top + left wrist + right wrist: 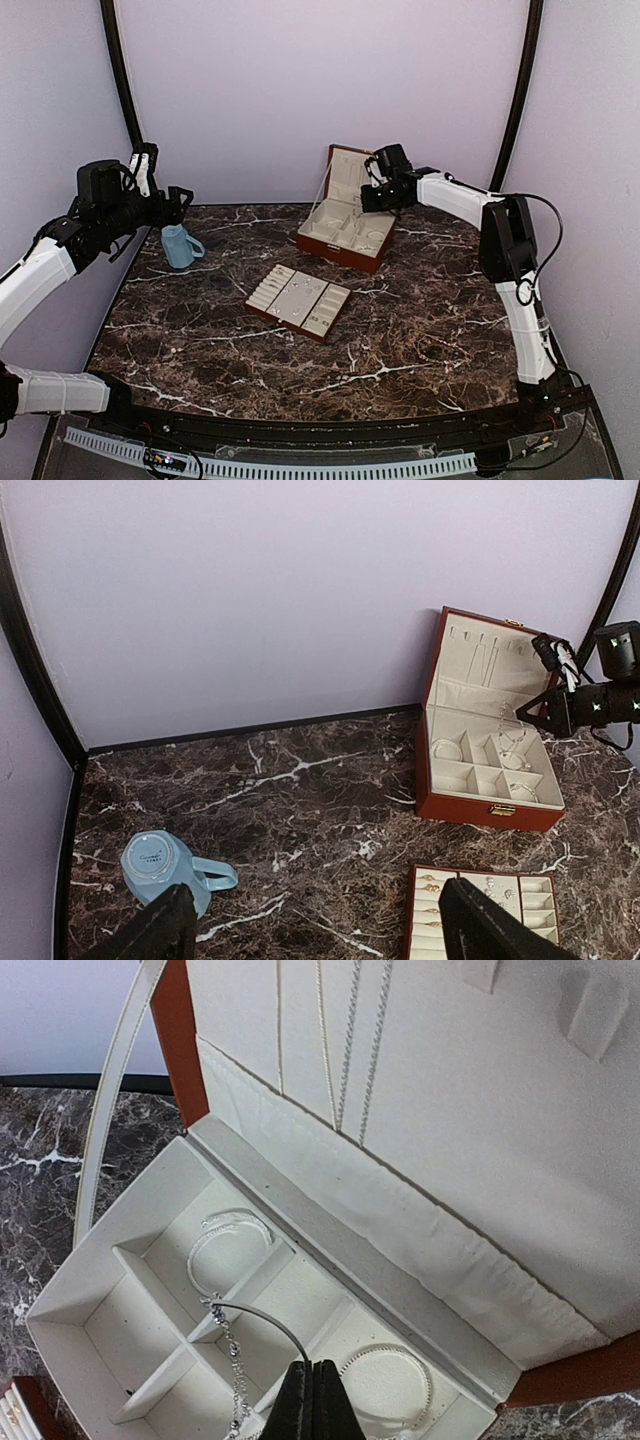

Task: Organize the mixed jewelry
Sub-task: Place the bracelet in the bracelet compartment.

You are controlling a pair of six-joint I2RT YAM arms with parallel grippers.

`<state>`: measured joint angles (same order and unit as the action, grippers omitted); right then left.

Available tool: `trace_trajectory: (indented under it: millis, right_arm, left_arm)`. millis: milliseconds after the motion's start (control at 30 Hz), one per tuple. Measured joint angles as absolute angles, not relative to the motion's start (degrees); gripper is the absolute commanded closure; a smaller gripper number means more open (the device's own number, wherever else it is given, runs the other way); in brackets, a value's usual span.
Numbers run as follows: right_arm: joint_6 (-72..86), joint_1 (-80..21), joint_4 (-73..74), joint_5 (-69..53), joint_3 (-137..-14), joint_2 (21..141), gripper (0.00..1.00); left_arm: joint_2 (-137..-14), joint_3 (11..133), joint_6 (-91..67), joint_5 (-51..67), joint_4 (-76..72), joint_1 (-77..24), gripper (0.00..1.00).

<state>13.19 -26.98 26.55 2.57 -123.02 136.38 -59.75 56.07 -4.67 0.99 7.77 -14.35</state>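
1. **Step in hand.** We judge this as the placing of one piece into the hinged box (345, 228), which stands open at the far side of the tabletop (440, 330), right of centre. The right end effector (313, 1370) is closed on a thin wire piece (275, 1322). A beaded strand (235, 1360) hangs from the wire over the divided compartments.
2. **Other arm.** The left end effector (320, 935) stands open and holds nothing. It is raised at the far left, near the blue cup (180, 246).
3. **Task's things.** The mixed jewelry (230, 1232) is spread out. Two beaded bangles lie in separate box compartments and fine chains (350, 1050) hang on the lid. Small pieces sit in the rows of the flat tray (298, 300) at the centre.
4. **Next move.** We expect it calls for lowering over a free compartment, then opening the fingers. The loose strand could catch on a divider.
5. **Materials and shapes.** The box is red-brown outside with matte cream fabric lining. The jewelry is thin, bright metal in arcs and strands. The tabletop is dark, white-veined marble, and the cup looks smooth and glazed.
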Motion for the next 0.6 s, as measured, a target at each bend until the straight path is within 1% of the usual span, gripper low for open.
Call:
trace_trajectory:
  millis: [167, 600]
  right_arm:
    - [13.58, -26.96, 25.65, 1.67, -125.36, 138.08, 1.0]
    - [13.82, -26.5, 25.36, -0.05, -126.21, 141.8, 1.0]
  left_arm:
    - [-59.75, 56.07, -4.67, 0.97, 7.79, -14.35, 0.13]
    - [-59.77, 56.07, -4.67, 0.99, 7.79, -14.35, 0.13]
